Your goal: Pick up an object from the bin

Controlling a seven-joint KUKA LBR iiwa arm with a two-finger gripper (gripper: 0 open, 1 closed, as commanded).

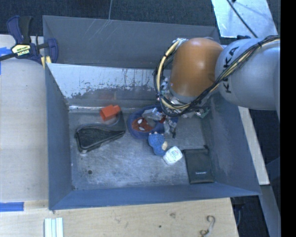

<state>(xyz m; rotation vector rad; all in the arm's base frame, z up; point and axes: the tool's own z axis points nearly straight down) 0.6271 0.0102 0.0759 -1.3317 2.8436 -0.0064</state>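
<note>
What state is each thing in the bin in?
gripper: down beside blue dish
orange block: loose, near back wall
black curved piece: flat, left
blue dish: upright, red thing inside
blue lump: loose, centre
white piece: loose, beside blue lump
black box: flat, front right

1. Grey metal bin (138, 174): scuffed floor carrying every item.
2. Blue round dish (137, 126): landmark, mid-floor.
3. Orange block (110, 112): left of the dish, towards the back wall.
4. Black oval object (98, 136): farther left of the dish.
5. Blue lump (157, 142): just front-right of the dish.
6. White piece (172, 155): front-right of the dish, beside the lump.
7. Black flat box (199, 166): farthest front-right of the dish.
</note>
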